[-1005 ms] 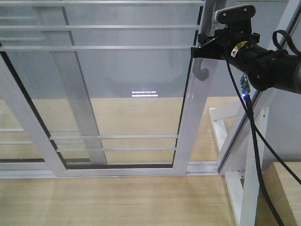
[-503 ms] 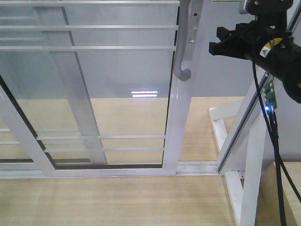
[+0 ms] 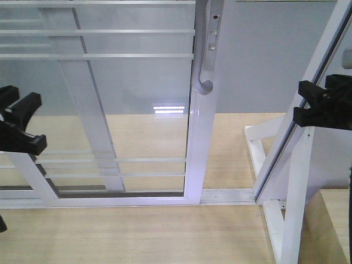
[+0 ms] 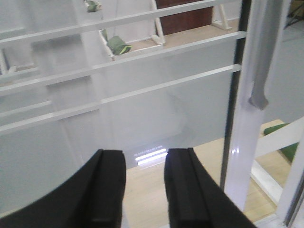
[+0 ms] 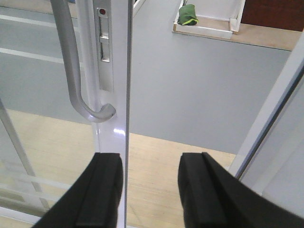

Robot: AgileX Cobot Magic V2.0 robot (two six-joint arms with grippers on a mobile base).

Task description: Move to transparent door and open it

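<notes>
**White frame, clear glass, black hands**

The transparent door (image 3: 121, 104) is clear glass in a glossy white frame, striped by thin white horizontal bars (image 3: 96, 56). On its stile the curved pull handle (image 3: 201, 52) is matt grey. Beside it a silver-grey lock plate (image 5: 103, 47) carries a small red dot. Beyond the door the surface (image 3: 264, 60) is flat blue-grey, with two short, bright white dashed lines of reflected light (image 3: 169, 108). Below the door the floor (image 3: 137, 236) is pale wood with fine straight grain. The left hand (image 4: 145, 159) and right hand (image 5: 150, 161) are black. Right of the door the brace post (image 3: 294, 209) is white. Far beyond the door lie a green bundle (image 5: 188, 13) and a dark red-brown panel (image 5: 273, 14).
</notes>
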